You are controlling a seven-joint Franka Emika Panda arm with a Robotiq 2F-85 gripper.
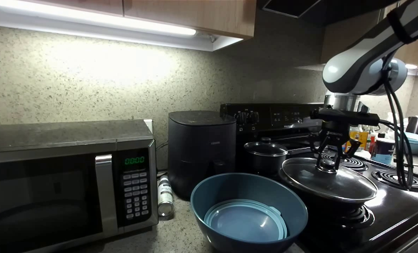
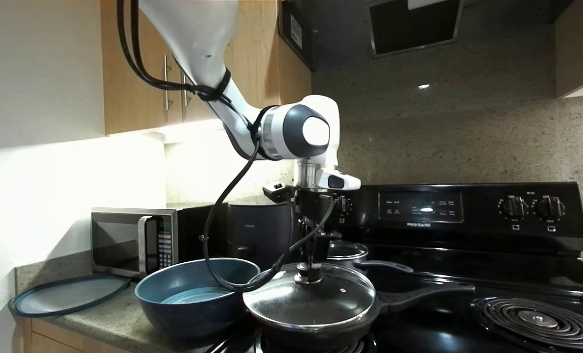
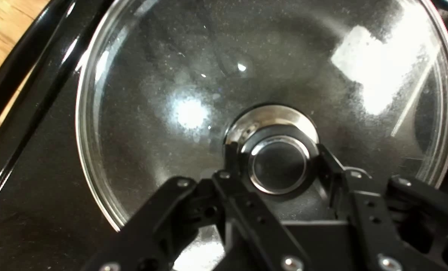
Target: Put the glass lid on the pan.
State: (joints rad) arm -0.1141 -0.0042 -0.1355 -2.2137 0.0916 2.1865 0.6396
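Note:
The glass lid (image 1: 353, 182) is round and clear with a thin metal rim. It also shows in an exterior view (image 2: 335, 304) and fills much of the wrist view (image 3: 152, 150). It lies over the black pan (image 2: 316, 336), roughly lined up with it; its rim looks at or very near the pan's rim. The pan's dark side also shows under the lid in an exterior view (image 1: 321, 203). My gripper (image 1: 327, 166) points straight down at the lid's centre. In the wrist view its fingers (image 3: 277, 156) press on both sides of the central knob. Most of the pan's inside shows only dimly.
A smaller black pot (image 1: 263, 161) with its own lid stands behind the pan. A big blue bowl (image 2: 174, 314) stands beside the pan on the counter. An air fryer (image 1: 202, 151) and microwave (image 1: 68, 182) stand farther along. The pan's handle (image 2: 428, 292) extends over the stove.

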